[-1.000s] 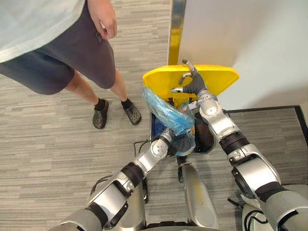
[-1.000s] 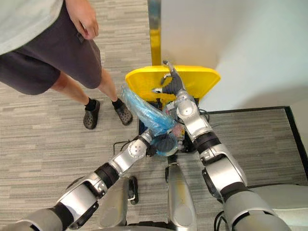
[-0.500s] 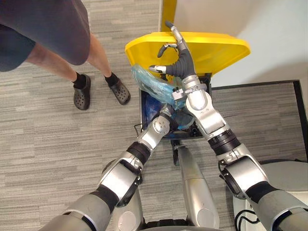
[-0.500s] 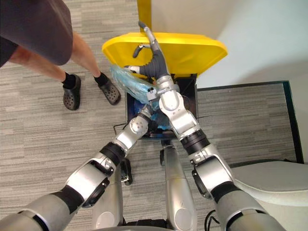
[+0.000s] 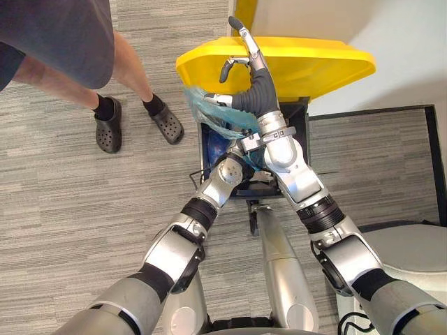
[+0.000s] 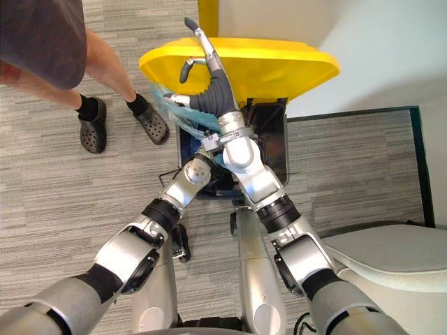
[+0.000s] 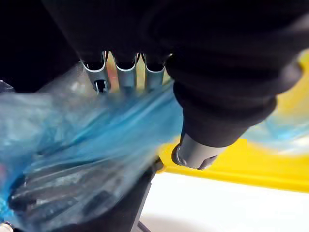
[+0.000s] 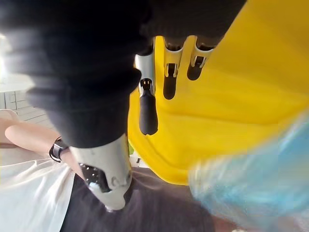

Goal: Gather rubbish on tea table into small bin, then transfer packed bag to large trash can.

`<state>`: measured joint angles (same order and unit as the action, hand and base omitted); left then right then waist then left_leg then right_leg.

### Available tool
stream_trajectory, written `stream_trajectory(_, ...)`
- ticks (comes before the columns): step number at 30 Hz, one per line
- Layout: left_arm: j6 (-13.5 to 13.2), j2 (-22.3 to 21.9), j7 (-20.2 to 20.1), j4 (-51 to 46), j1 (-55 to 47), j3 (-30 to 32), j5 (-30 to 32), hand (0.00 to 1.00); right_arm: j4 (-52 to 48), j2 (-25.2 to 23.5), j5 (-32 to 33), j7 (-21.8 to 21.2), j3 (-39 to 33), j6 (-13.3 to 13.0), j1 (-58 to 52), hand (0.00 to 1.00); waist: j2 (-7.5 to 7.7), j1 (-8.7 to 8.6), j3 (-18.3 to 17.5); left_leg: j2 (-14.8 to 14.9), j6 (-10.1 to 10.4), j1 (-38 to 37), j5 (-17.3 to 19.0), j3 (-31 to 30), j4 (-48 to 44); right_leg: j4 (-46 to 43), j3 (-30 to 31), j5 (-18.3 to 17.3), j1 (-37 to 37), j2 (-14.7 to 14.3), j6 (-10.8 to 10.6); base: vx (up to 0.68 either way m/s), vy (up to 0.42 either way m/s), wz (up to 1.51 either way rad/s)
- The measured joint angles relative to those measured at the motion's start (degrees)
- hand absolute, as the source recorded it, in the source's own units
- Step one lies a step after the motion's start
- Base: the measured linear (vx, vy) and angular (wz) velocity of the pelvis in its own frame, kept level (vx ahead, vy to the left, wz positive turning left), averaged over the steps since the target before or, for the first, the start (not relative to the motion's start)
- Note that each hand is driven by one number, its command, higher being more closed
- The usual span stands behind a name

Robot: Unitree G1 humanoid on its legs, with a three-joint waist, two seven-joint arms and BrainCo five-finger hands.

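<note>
While the right hand [image 5: 253, 87] is raised in front of the tilted yellow lid [image 5: 321, 63] of the large trash can [image 6: 276, 143], its fingers are loosely spread: one lies straight up along the lid, another bends away from it, and the thumb sticks out sideways toward the blue bag [image 5: 209, 115]. The right wrist view shows those fingertips clear of the yellow surface. The bag, a crumpled translucent sack, sits just beside that thumb, bunched at the lid's lower edge, and runs down beneath the right wrist into the dark opening of the can. The left arm reaches up under the right forearm, crossing below it. In its own wrist view the left hand [image 7: 126, 75] is opening and letting go of the bag, with the fingers just above the blue plastic on one side and the thumb [image 7: 198, 150] on the other. Something dark shows through the plastic below those fingers. Well off to the thumb side of the right hand, a person stands on the grey striped floor [image 5: 70, 209] in dark shoes [image 5: 106, 125].
</note>
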<state>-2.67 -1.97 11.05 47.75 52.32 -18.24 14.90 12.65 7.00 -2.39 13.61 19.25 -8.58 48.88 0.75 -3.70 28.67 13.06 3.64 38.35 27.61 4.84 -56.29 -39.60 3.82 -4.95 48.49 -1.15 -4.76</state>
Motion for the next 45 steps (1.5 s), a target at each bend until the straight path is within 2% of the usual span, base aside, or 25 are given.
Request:
stream_trajectory(5,0.0,0.0,-1.1,0.0,-0.4,0.0,1.7,0.00,0.0,0.0,-0.5,-0.2,0.0,0.0,-1.2,0.00,0.00,0.09,0.0,-0.1,0.0,-0.6,0.0,-0.1,0.0,-0.1,-0.1,0.0,-0.6,0.1,0.0,0.02,-0.038,0.02)
stream_trajectory(11,0.1,-0.1,-1.1,-0.1,-4.7,0.4,2.0,0.00,0.0,0.2,-0.6,-1.5,0.6,1.3,-5.0,0.00,0.03,0.26,-0.1,-0.1,0.0,-3.7,0.0,0.1,0.5,0.1,-0.1,-0.2,-3.5,0.2,0.3,0.00,-0.041,0.00)
stream_trajectory(17,0.1,0.1,-1.1,-3.6,-9.5,-0.8,1.6,0.00,0.0,0.3,-3.2,-1.5,-0.6,1.5,-9.6,0.00,0.04,1.51,-0.2,-0.3,0.6,-7.0,-0.4,0.4,2.9,0.7,-0.5,-0.3,-6.3,0.8,0.4,0.01,-0.065,0.08)
stream_trajectory(22,-0.9,2.9,-1.1,-9.0,-13.9,-3.9,0.2,0.00,-0.1,0.5,-7.5,-2.3,-1.5,2.2,-14.8,0.00,0.13,1.73,-0.4,-2.1,1.4,-11.3,-2.2,-0.1,7.0,1.5,-1.1,-1.4,-10.1,2.5,0.3,0.03,-0.076,0.20)
stream_trajectory(27,-3.5,9.8,-1.2,-15.4,-23.7,-3.7,-3.8,0.00,0.2,3.7,-12.8,-2.8,-1.6,1.9,-21.8,0.00,0.39,1.73,-1.6,-4.1,2.0,-16.8,-4.9,-1.7,13.3,4.7,-2.6,-1.7,-15.6,4.1,0.2,0.07,-0.050,0.23)
stream_trajectory(30,-5.1,13.8,-2.2,-19.6,-30.7,-0.5,-6.1,0.00,0.8,5.1,-14.7,-3.8,-4.1,1.5,-25.2,0.00,0.36,2.19,-2.0,-4.5,1.7,-20.3,-6.1,-1.8,16.4,6.8,-3.5,-1.7,-19.5,4.6,0.2,0.06,-0.017,0.17)
stream_trajectory(31,-5.4,14.8,-2.4,-20.6,-33.8,0.8,-7.8,0.00,1.5,5.7,-15.4,-3.9,-5.2,1.3,-27.0,0.00,0.44,2.36,-3.3,-5.2,1.8,-21.2,-6.4,-2.2,17.7,7.6,-3.7,-1.7,-20.4,5.0,0.2,0.03,0.020,0.16)
stream_trajectory(38,-6.8,16.9,-4.9,-22.3,-49.2,9.1,-12.1,0.00,3.7,7.0,-16.4,-7.5,-7.6,1.2,-35.0,0.00,0.53,2.95,-7.7,-6.2,1.3,-27.8,-7.5,-2.2,23.6,10.7,-3.9,-2.2,-26.1,6.1,-0.4,0.05,0.011,0.05)
stream_trajectory(40,-7.0,16.8,-5.8,-20.0,-51.5,10.6,-12.5,0.00,4.0,7.0,-16.7,-8.6,-7.7,1.3,-36.9,0.00,0.62,3.01,-8.6,-6.4,1.2,-29.5,-7.5,-2.2,24.6,11.1,-4.0,-2.5,-27.6,6.2,-0.7,0.06,0.031,0.02)
stream_trajectory(45,-6.8,16.0,-7.3,-6.7,-54.2,17.7,-12.7,0.00,5.7,6.8,-18.8,-10.3,-7.9,1.2,-40.9,0.00,1.09,3.01,-11.5,-7.0,0.9,-32.8,-7.7,-2.2,26.8,11.6,-4.1,-3.4,-30.1,6.4,-0.5,0.05,0.019,0.01)
